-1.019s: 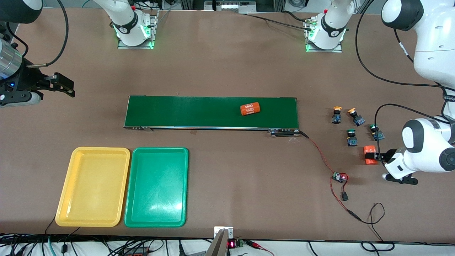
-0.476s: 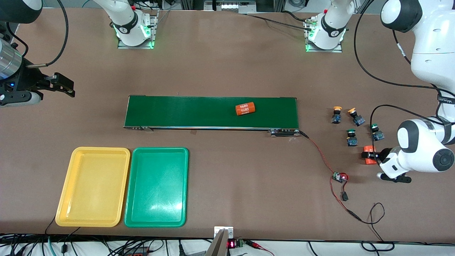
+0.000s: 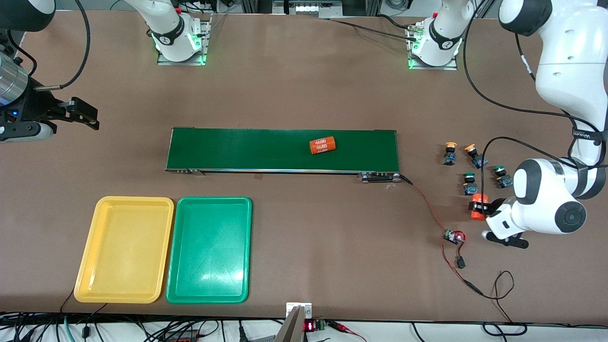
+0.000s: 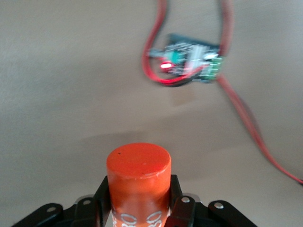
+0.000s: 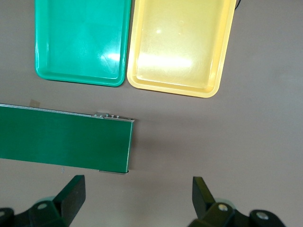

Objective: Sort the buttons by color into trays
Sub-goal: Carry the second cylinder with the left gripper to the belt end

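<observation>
**Left jaws clamped on orange cylinder; buttons untouched on tabletop**

Left gripper [image 3: 476, 209] is at the left arm's end of the tabletop [image 3: 304, 85], jaws closed on the sides of an orange cylinder [image 3: 479, 213]. In the left wrist view the cylinder [image 4: 138, 182] stands out endwise between the jaws, with a small circuit board [image 4: 187, 64] and its red wires on the tabletop past it.

Four buttons [image 3: 472, 168] sit in a loose cluster at about 12 o'clock from the held cylinder: two yellow-capped ones farther from the front camera, two green-capped ones nearer. None is in a tray.

Second orange cylinder [image 3: 322, 145], marked 4680, lies on the dark green belt [image 3: 237, 149].

Yellow tray [image 3: 95, 251] and green tray [image 3: 185, 251] lie side by side at roughly 7 o'clock from the belt, yellow toward the right arm's end.

Right gripper [image 3: 88, 116] waits over bare tabletop at the right arm's end, jaws wide apart.
</observation>
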